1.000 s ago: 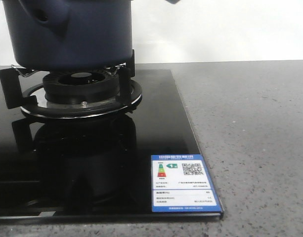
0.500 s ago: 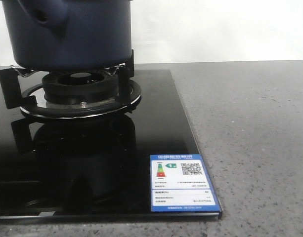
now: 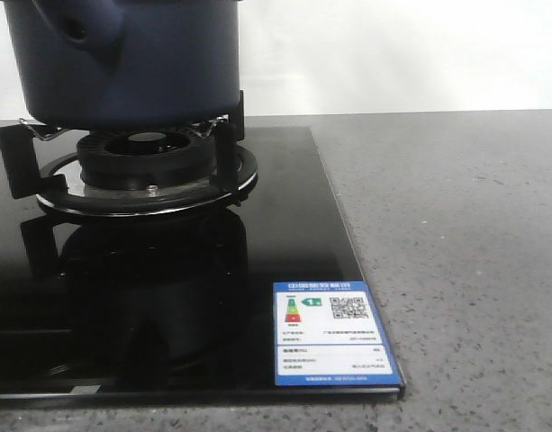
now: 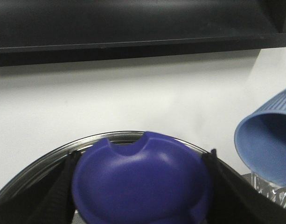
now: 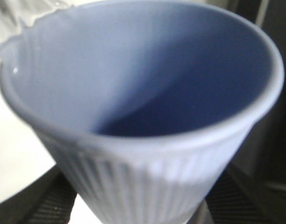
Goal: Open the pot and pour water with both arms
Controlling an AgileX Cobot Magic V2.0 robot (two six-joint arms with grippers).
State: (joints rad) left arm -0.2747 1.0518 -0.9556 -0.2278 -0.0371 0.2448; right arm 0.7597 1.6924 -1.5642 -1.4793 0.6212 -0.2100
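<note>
one dark navy pot [image 3: 122, 63] upright on the burner grate [image 3: 140, 171] at the far left of the black hob [image 3: 285, 234], near the worktop [image 3: 456, 252] back edge, axis vertical, pierced lug [image 3: 77, 29] facing front-left. only in the left wrist view: left pincer [image 4: 140, 186] clamped on a purple lid knob [image 4: 140, 182], steel rim behind. in the right wrist view: right pincer [image 5: 138, 205] closed around a ribbed light blue cup [image 5: 138, 107], tilted, mouth toward the camera.

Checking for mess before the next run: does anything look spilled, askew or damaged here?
Nothing spilled or damaged shows. The dark navy-blue pot sits level on the burner grate. The light blue ribbed cup is tipped with water streaming from its lip, as pouring would need; where it lands is out of view.
</note>
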